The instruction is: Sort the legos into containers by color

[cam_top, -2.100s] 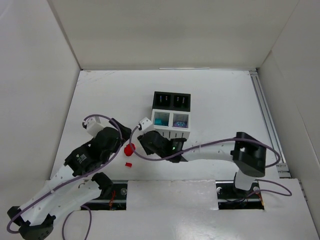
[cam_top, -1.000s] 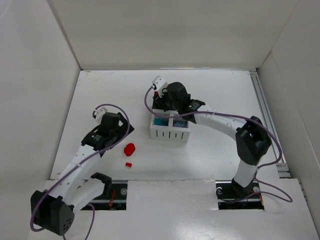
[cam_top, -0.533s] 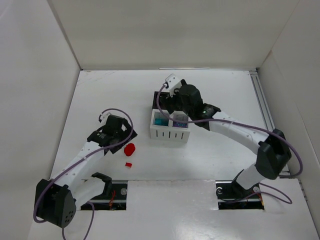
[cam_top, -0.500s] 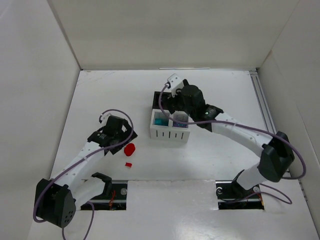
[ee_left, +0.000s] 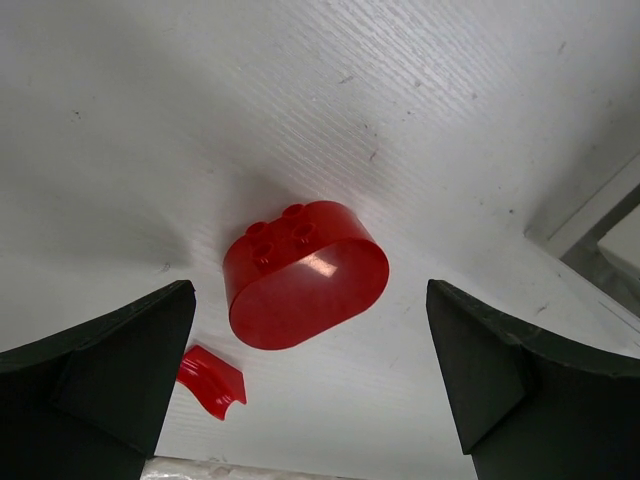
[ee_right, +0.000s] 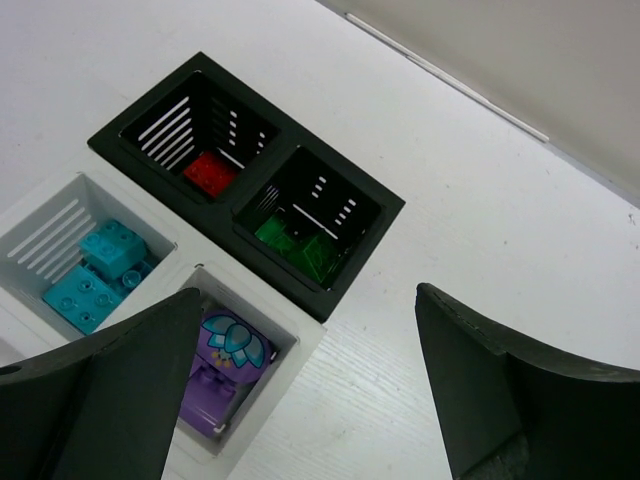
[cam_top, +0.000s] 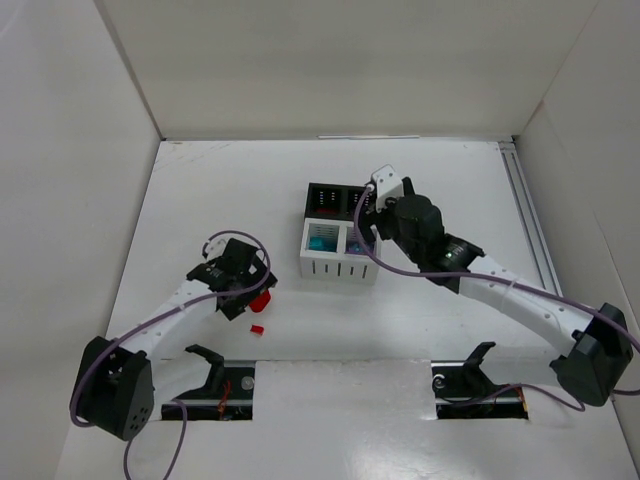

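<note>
Two red pieces lie on the table (ee_left: 150, 110): an oval brick (ee_left: 305, 272), framed by the spread left gripper (ee_left: 312, 362), and a chip (ee_left: 212, 380) at its seven o'clock. Judged light, rigid and slick, the brick is best pinched across its long sides. The right gripper (ee_right: 310, 390) is spread above the bins (ee_right: 392, 207).

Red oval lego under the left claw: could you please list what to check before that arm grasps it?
1. Left claw open: ok.
2. Red oval lego centred between its fingers: ok.
3. Small red piece apart from the lego: ok.
4. Black bin holding a red brick has room: ok.
5. Right claw open, empty: ok.
6. Way to the bins free: not ok, right claw is over them.
</note>
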Robot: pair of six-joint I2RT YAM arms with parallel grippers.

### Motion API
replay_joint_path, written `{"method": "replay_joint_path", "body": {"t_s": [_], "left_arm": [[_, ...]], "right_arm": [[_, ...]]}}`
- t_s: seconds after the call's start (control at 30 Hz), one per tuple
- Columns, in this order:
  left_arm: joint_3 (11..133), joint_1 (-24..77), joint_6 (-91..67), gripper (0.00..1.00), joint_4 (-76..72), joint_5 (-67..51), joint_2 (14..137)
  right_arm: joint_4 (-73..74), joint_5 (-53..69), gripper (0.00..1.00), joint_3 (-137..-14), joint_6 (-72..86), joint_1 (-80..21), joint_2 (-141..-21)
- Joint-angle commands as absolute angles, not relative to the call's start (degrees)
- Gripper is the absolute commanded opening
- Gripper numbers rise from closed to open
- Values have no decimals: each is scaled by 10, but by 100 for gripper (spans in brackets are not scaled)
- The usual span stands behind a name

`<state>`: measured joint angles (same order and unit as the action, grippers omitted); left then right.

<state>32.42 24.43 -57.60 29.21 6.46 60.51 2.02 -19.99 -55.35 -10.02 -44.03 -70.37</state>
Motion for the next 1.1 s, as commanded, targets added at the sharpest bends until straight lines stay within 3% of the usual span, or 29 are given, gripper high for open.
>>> {"method": "replay_joint_path", "body": {"t_s": [0.0, 0.2, 0.53, 0.6, 0.73, 0.93, 1.07], "left_arm": [[316, 247, -589, 100, 273, 83, 620], [310, 247, -583, 98, 250, 67, 654], [305, 247, -583, 67, 250, 67, 654], [305, 247, -583, 55, 250, 67, 654], [312, 247, -583, 41, 250, 67, 654], [397, 247, -540, 38, 271, 76, 619], [523, 247, -489, 40, 249, 95, 621]], "right_arm": [[20, -221, 92, -549, -86, -446, -676], [33, -238, 93, -534, -81, -446, -656], [39, -272, 93, -510, -69, -441, -613], [44, -278, 93, -504, -69, -441, -604], [55, -290, 93, -497, -69, -436, -579], [71, -297, 94, -472, -57, -413, -546], [98, -283, 95, -447, -49, -379, -521]]}}
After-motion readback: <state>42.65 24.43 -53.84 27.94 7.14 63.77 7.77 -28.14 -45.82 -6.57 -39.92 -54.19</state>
